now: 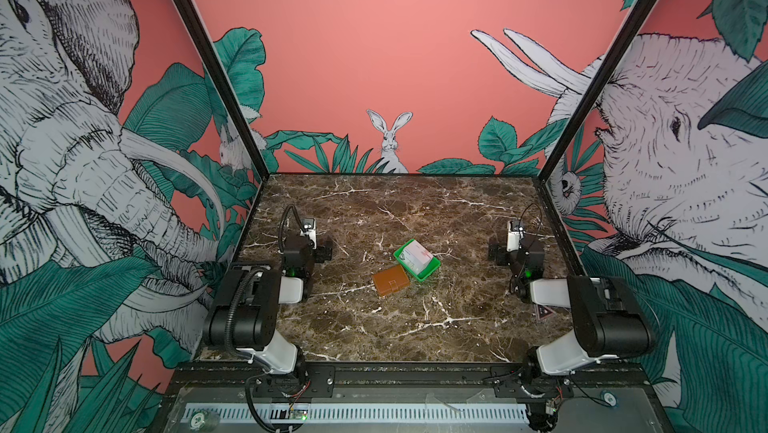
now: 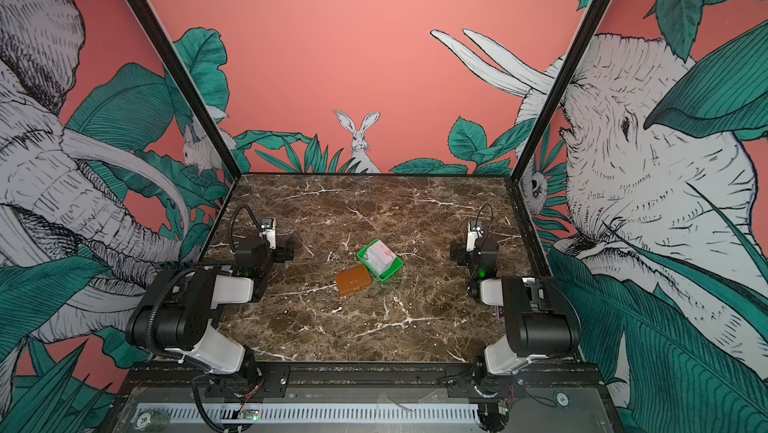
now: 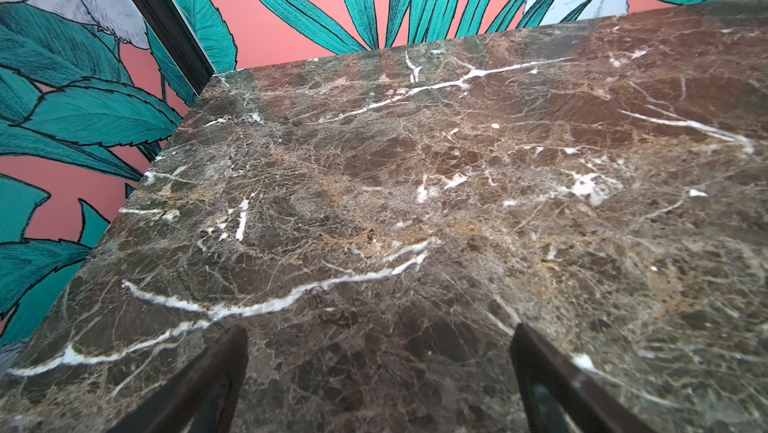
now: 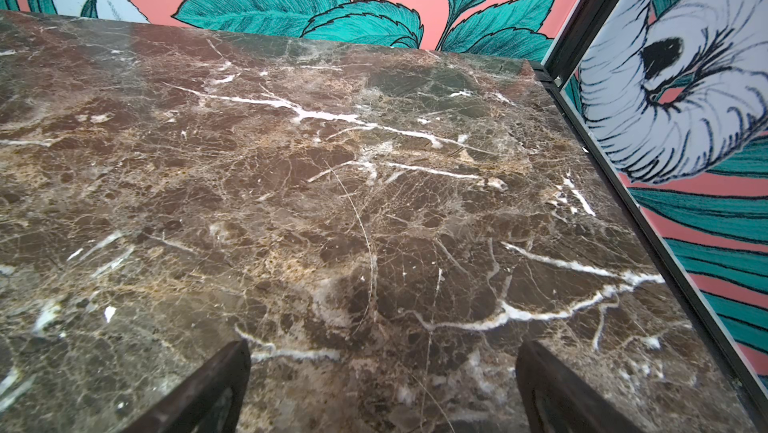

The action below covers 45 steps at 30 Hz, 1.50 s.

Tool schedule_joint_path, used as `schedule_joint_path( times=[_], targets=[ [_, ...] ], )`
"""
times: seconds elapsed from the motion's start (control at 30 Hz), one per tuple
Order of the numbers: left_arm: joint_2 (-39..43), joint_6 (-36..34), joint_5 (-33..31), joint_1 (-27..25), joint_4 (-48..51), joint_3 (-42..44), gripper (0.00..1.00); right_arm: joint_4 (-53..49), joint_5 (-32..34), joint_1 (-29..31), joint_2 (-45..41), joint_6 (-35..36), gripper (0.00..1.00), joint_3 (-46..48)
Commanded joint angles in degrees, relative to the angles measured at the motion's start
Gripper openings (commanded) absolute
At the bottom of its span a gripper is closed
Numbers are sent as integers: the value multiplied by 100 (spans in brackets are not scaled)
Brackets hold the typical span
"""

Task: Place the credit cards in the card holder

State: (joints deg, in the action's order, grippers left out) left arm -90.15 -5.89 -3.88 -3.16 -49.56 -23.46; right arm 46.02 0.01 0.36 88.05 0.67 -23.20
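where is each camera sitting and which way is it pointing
Top views: high behind the base, facing forward and down across the marble table to the back wall; left arm and right arm show, flanking the card holder and the green tray of credit cards.
Left wrist: on the left arm, low, facing the table's far left corner; open left gripper tips show.
Right wrist: on the right arm, facing the far right corner; open right gripper tips show.
Shared: both wrist views see only bare marble and wall.
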Motion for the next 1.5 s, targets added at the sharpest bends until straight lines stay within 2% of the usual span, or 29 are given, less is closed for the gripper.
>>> schedule_joint_path(
  times=[0.0, 1.33, 1.47],
  targets=[
    [120, -53, 26, 30, -9, -38, 99, 156, 52, -18, -49, -8, 98, -28],
    [120, -56, 24, 26, -19, -18, 99, 158, 43, -14, -51, -18, 98, -27],
    [155, -86, 95, 26, -85, 42, 99, 510, 159, -19, -92, -60, 98, 195]
  ],
)
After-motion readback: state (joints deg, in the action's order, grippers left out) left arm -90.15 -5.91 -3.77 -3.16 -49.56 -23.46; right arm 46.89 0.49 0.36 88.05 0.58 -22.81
